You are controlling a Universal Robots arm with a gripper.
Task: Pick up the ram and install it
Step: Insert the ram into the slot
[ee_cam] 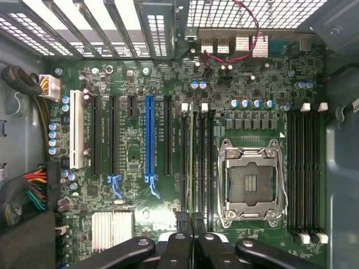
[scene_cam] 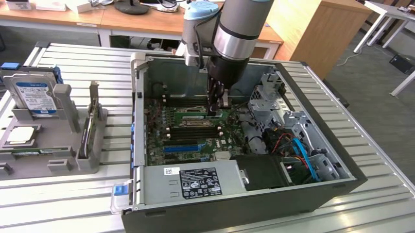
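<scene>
Open computer case mid-frame in the exterior view, gripper upper centre inside it, pincer pinched shut, tips over 1 end of the ram, ram held edge-on above the slots just beside the CPU socket

Arm drops into the exterior view from 12 o'clock, forearm near vertical, upper end leaning slightly toward 1 o'clock. Wrist faces straight down. Gripper points to 6 o'clock, a little to the 12 o'clock side of frame centre. Black fingers pressed together, tips side by side, no gap.
</scene>
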